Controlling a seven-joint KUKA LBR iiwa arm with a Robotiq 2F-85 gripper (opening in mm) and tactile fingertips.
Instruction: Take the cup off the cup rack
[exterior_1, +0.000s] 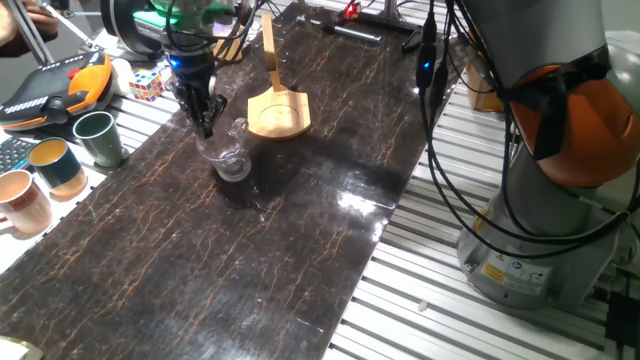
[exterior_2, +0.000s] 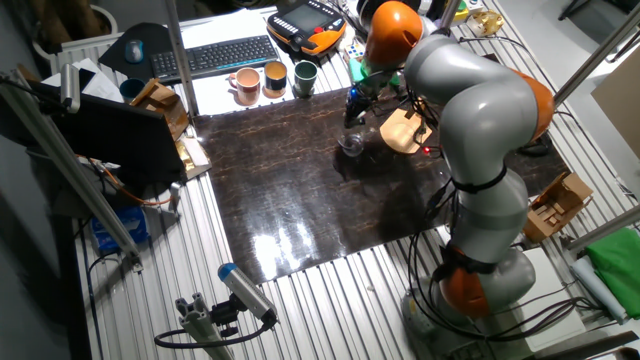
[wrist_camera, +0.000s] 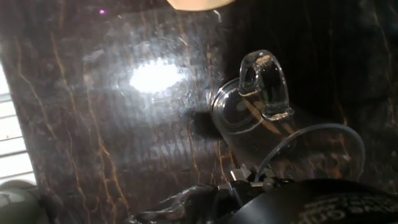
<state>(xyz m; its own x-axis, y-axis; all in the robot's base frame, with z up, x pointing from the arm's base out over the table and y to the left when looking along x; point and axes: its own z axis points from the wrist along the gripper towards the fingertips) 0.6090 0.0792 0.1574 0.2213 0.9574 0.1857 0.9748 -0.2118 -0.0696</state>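
- A dark marbled surface (exterior_1: 300, 250) lies over ribbed aluminium decking. It is glossy enough to throw back a bright patch of lamp glare, which makes the clear glass hard to read against it.
- At nine o'clock beside that surface, in one fixed view, a dark green mug (exterior_1: 97, 138), a teal mug (exterior_1: 58, 166) and a pinkish mug (exterior_1: 24, 203) stand in a row. A Rubik's cube (exterior_1: 146, 84) and an orange-edged teach pendant (exterior_1: 55, 88) sit behind them.
- The cup rack (exterior_1: 276, 105) sits toward twelve o'clock with its thin post upright and nothing hanging on it. I judge the lifting-off part done.
- The cup (exterior_1: 229, 152), clear with a small handle, sits on the surface just beside the rack's base, at about seven o'clock from it, under my claw (exterior_1: 204, 122).
- My hand view shows the cup's rim (wrist_camera: 311, 152) close against my fingers, its base and handle pointing away from me. So I seem to be pinching its wall at the rim, though the glass makes the contact uncertain.
- Gripping the rim would keep my fingers clear of the handle.
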